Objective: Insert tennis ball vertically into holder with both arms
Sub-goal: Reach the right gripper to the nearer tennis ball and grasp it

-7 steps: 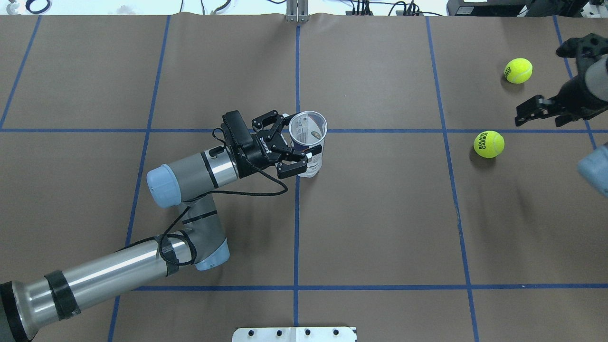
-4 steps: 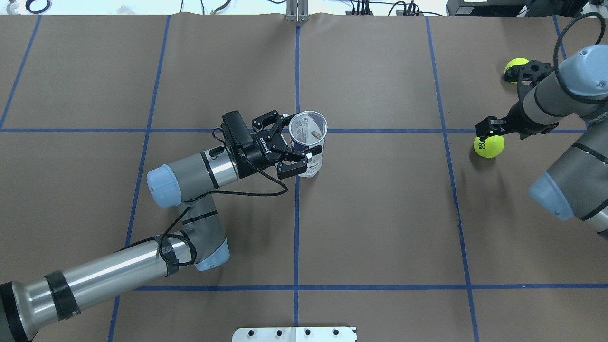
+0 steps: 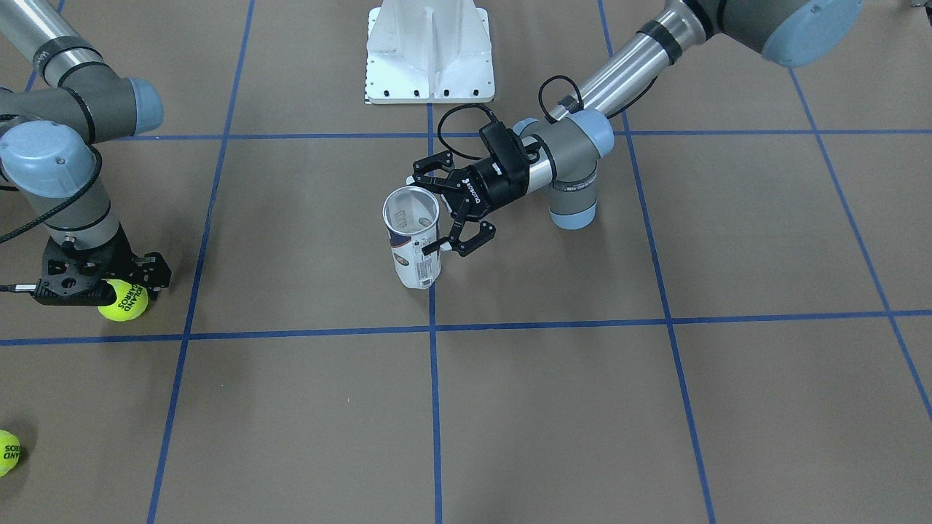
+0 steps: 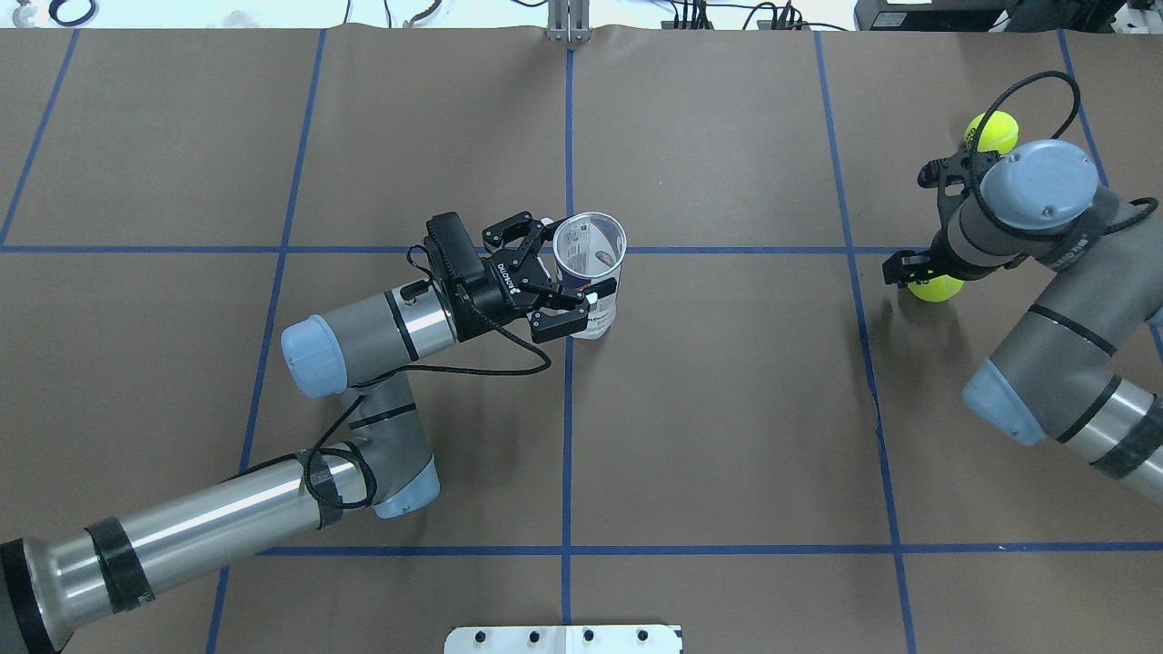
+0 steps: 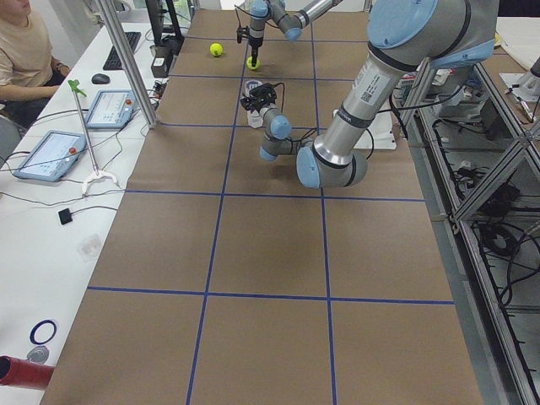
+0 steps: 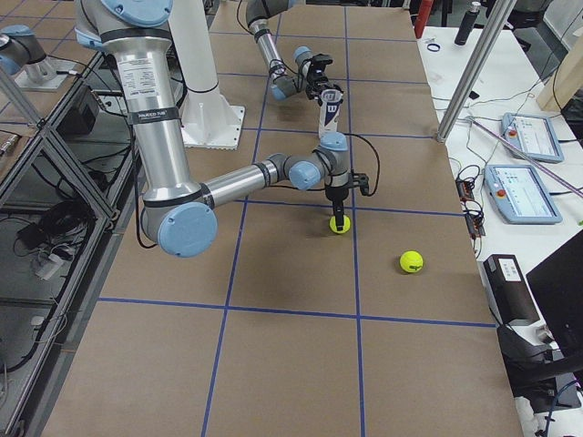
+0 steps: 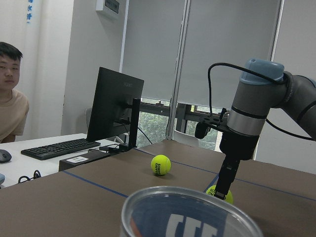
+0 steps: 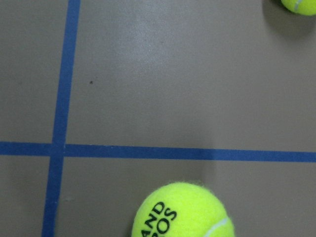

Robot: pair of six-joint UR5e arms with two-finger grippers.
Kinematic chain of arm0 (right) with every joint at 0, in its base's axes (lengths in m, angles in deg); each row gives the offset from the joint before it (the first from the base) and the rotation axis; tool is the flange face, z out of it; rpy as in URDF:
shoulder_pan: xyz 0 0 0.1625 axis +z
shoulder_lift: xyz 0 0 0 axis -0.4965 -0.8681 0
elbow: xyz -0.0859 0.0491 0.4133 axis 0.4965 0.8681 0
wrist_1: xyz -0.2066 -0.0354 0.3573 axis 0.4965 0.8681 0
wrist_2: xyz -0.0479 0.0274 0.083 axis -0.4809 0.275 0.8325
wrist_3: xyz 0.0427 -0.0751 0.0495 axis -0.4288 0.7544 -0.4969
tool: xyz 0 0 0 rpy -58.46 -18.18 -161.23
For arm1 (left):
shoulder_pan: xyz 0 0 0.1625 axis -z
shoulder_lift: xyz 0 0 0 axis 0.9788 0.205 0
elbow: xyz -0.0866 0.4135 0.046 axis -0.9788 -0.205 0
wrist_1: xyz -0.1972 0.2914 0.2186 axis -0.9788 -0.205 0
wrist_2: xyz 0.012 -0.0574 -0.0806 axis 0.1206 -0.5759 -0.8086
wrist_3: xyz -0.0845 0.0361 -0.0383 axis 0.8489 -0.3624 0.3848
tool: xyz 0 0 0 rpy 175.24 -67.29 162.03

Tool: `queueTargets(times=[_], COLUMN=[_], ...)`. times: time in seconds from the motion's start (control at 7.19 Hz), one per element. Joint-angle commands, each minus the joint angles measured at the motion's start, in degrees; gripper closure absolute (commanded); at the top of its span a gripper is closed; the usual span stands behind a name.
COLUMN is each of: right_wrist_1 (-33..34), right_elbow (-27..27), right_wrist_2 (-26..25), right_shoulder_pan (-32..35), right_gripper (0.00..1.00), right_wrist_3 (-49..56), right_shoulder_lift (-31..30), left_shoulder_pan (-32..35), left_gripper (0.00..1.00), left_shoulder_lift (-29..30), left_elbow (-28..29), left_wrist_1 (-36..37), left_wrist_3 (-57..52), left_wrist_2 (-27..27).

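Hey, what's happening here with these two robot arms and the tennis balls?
The left gripper is open around the holder, a clear ball can standing upright near the middle of the table. The right gripper hangs straight down at a tennis ball lying on the table off to the robot's right; it hasn't closed on it. A second ball lies loose farther out. No ball is in the can yet.

ROBOTIQ on left end effector [image 3: 422,212], OLAND ARROS on tennis ball [image 3: 125,301]
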Motion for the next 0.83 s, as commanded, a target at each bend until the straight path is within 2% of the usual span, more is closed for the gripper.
queueTargets(times=[0.0,0.14,0.28,0.42,0.7], right_wrist_1=[0.1,0.4,0.9,1.1,1.0], right_elbow=[1.0,0.5,-1.1,-3.2,-7.5], right_wrist_2=[-1.9,-1.3,-1.0,2.4,14.4], right_shoulder_pan=[-0.9,-0.9,-0.7,0.9,6.2], right_gripper=[0.3,0.82,1.0,1.0,1.0], right_wrist_3=[0.2,0.3,0.2,0.1,-0.7], right_shoulder_lift=[0.2,0.2,0.3,0.8,2.3], left_shoulder_pan=[0.0,0.0,0.0,0.0,0.0], left_gripper=[0.01,0.01,0.01,0.01,0.01], left_shoulder_lift=[0.0,-0.1,-0.1,-0.1,-0.1], left_elbow=[0.0,0.0,0.0,0.0,0.0], left_wrist_1=[0.0,0.0,0.0,0.0,0.0], left_wrist_3=[0.0,0.0,0.0,0.0,0.0], left_wrist_2=[0.0,0.0,0.1,0.1,0.1])
